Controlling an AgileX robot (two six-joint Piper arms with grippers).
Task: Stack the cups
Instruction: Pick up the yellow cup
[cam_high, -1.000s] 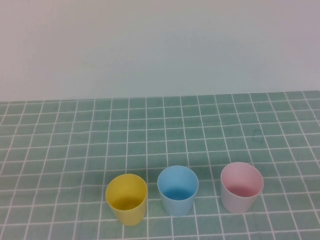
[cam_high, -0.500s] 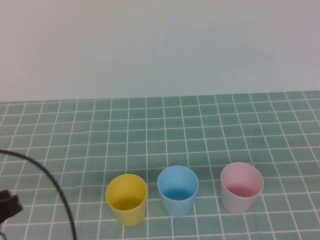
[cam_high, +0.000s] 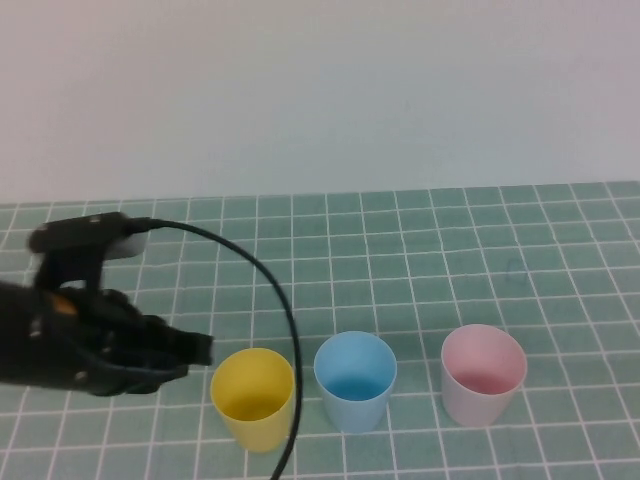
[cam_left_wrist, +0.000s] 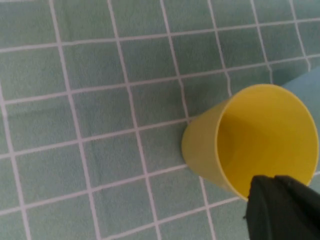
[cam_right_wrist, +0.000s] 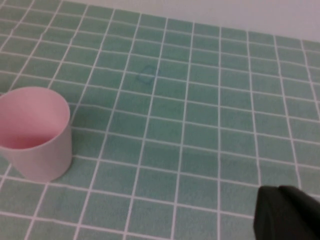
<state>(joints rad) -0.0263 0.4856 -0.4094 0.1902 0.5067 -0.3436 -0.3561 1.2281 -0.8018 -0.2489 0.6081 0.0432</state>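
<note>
Three upright cups stand in a row near the table's front edge: a yellow cup (cam_high: 253, 397) on the left, a blue cup (cam_high: 355, 380) in the middle, and a pink cup (cam_high: 483, 373) on the right. My left gripper (cam_high: 198, 351) hangs just left of the yellow cup's rim, close to it. In the left wrist view the yellow cup (cam_left_wrist: 250, 142) sits right in front of the left gripper (cam_left_wrist: 282, 207). My right gripper (cam_right_wrist: 287, 212) shows only in the right wrist view, well away from the pink cup (cam_right_wrist: 34, 132).
The table (cam_high: 420, 250) is covered with a green cloth with a white grid. A black cable (cam_high: 280, 320) runs from the left arm down past the yellow cup. A plain pale wall stands behind the table.
My left arm has come into view from the lower left and moved right, up to the yellow cup. The cups have not moved.
</note>
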